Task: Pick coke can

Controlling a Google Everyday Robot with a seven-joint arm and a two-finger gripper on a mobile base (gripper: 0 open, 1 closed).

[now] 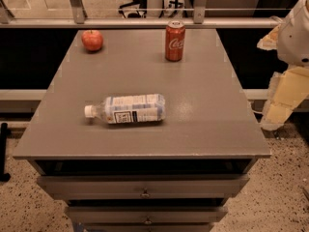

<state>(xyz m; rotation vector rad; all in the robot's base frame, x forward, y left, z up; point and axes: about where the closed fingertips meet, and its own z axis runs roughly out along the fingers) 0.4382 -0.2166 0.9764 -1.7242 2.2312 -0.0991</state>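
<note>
Coke can (175, 41) is standing upright near the table's (212, 129) far edge, slightly right of its centre, long axis vertical, nothing touching it. Gripper (279, 108) is hanging just off the table's right edge, about mid-depth; it's open. So the can is sitting farther back and left of the gripper. I'm reading the next move as a diagonal reach in over the table's right edge. Apple (92, 40) is sitting at the table's far-left corner and the bottle (128, 109) is lying flat toward the table's front, both looking clear of that path.
</note>
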